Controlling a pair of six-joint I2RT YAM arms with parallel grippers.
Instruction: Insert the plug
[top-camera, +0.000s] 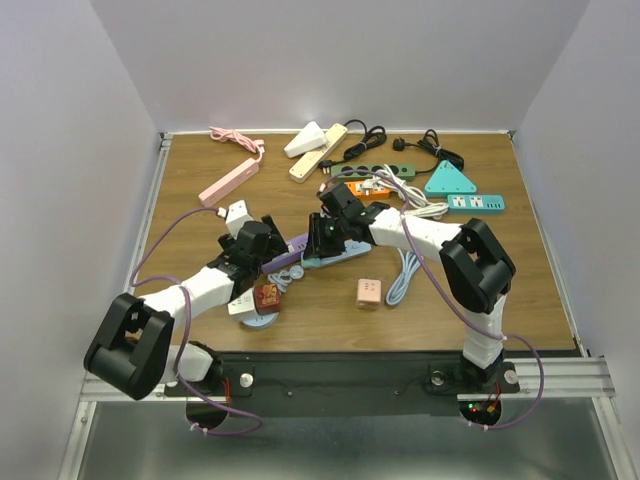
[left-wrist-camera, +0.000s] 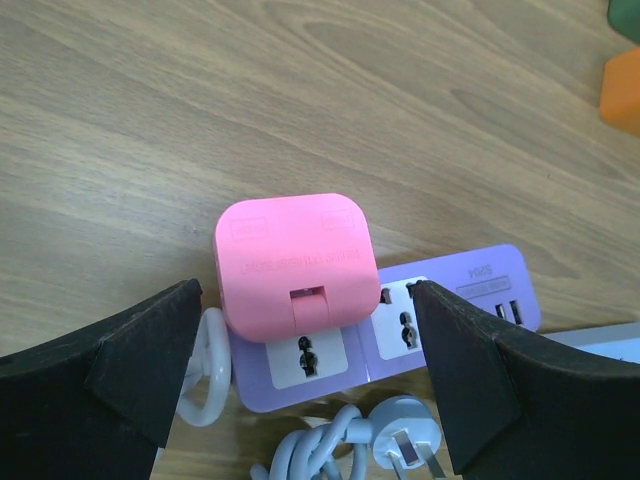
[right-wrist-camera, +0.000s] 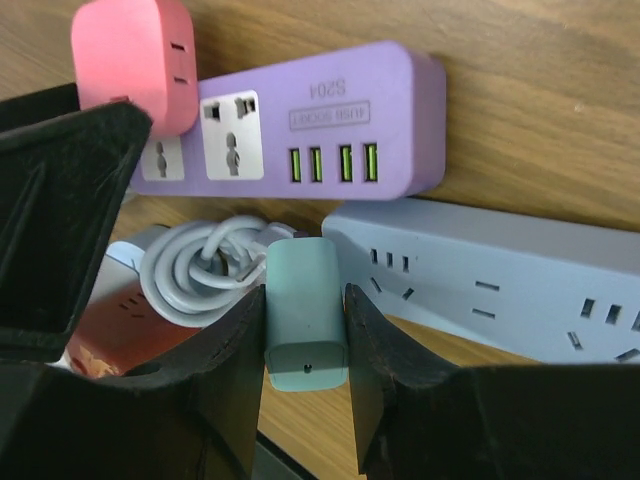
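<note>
A purple power strip (left-wrist-camera: 455, 300) lies on the wooden table, with a pink cube plug (left-wrist-camera: 292, 262) seated on its end socket. My left gripper (left-wrist-camera: 305, 300) is open and straddles that pink plug and the strip's end. My right gripper (right-wrist-camera: 305, 335) is shut on a mint-green charger plug (right-wrist-camera: 306, 320) and holds it just in front of the purple strip (right-wrist-camera: 330, 120) and next to a grey-blue power strip (right-wrist-camera: 500, 280). A coiled white cable with a plug (right-wrist-camera: 200, 265) lies between them. In the top view both grippers (top-camera: 262, 240) (top-camera: 322, 232) meet at mid-table over the purple strip (top-camera: 290, 250).
Further back lie a pink strip (top-camera: 228, 183), a cream strip (top-camera: 318, 152), a green strip (top-camera: 375, 172), an orange one (top-camera: 362, 188), a teal triangle socket (top-camera: 449, 179) and a teal strip (top-camera: 476, 203). A pink cube (top-camera: 368, 292) sits near the front.
</note>
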